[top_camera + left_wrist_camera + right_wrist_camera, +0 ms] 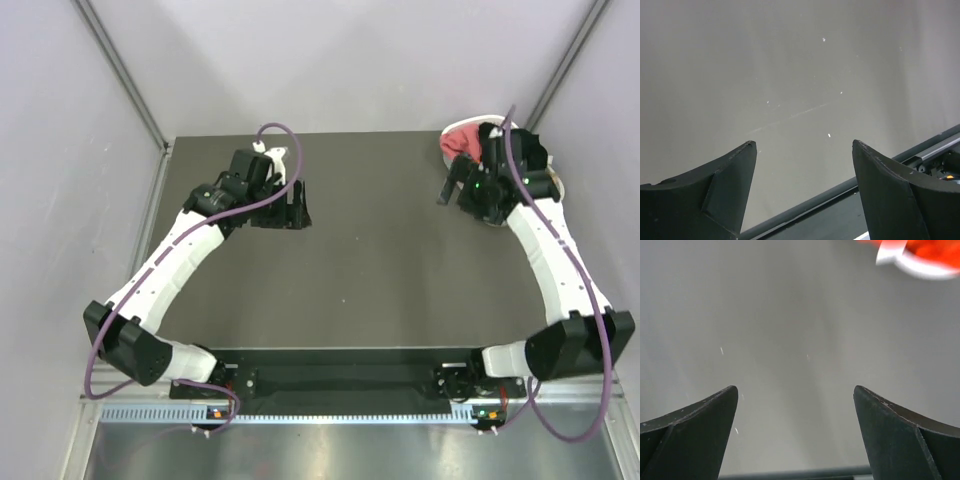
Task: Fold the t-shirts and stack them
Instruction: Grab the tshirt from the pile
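Note:
A pink-red t-shirt lies bunched in the white basket at the table's far right corner. In the right wrist view it shows as blurred orange-red cloth behind the basket rim. My right gripper is open and empty, just left of the basket, and looks down at bare table. My left gripper is open and empty over the far left-middle of the table. The beige shirt is out of view.
The dark table top sits between grey walls with metal corner posts. The table's front rail crosses the left wrist view. The right arm covers much of the basket.

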You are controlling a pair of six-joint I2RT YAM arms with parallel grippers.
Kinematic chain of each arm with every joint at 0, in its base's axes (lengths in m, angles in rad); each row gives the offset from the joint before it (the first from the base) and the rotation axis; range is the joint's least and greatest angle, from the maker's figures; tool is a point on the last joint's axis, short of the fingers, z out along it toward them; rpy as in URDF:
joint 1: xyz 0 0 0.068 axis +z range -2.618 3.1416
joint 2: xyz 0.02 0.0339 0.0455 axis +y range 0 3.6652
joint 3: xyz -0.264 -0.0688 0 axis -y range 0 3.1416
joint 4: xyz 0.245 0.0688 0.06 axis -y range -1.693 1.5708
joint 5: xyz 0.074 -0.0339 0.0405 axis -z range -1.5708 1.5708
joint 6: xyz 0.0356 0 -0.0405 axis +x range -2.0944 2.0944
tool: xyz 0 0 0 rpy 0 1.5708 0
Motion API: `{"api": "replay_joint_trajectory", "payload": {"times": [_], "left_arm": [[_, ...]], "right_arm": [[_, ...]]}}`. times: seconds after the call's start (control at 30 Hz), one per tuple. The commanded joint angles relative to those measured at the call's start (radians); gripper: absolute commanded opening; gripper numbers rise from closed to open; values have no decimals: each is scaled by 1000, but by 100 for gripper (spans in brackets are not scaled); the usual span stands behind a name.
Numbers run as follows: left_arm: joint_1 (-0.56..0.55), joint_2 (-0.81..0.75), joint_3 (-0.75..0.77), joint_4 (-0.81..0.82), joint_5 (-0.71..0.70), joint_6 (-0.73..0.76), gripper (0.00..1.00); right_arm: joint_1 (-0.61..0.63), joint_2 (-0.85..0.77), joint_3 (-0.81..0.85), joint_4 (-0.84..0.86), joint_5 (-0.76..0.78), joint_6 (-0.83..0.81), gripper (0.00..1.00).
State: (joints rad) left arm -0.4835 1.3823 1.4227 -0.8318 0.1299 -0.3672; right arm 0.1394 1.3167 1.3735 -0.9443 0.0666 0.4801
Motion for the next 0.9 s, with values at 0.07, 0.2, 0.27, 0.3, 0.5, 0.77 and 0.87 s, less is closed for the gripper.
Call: {"api": "replay_joint_trajectory", "payload": {"times": [0.07, 0.2, 0.27, 0.3, 0.5, 0.77, 0.87], "left_arm": [[-18, 12, 22, 86, 76, 45, 82], [-46, -2, 39, 68, 47, 92, 81], [-46, -14, 36, 59, 11, 112, 81], [-46, -28, 35, 50, -5, 119, 81], [-43, -60, 32, 31, -55, 129, 81], [-40, -60, 36, -3, -93, 93, 80], [-38, -60, 44, -10, -96, 80, 80]], "right_arm": [[-122, 169, 276, -5, 10, 31, 100], [-297, 344, 462, 33, 11, 52, 85], [-337, 390, 545, 74, 88, 12, 79], [-351, 438, 564, 94, 101, -1, 79], [-406, 627, 694, 174, 35, -43, 84], [-420, 745, 716, 320, -1, 3, 81], [-437, 776, 730, 337, -17, 11, 59]]}}
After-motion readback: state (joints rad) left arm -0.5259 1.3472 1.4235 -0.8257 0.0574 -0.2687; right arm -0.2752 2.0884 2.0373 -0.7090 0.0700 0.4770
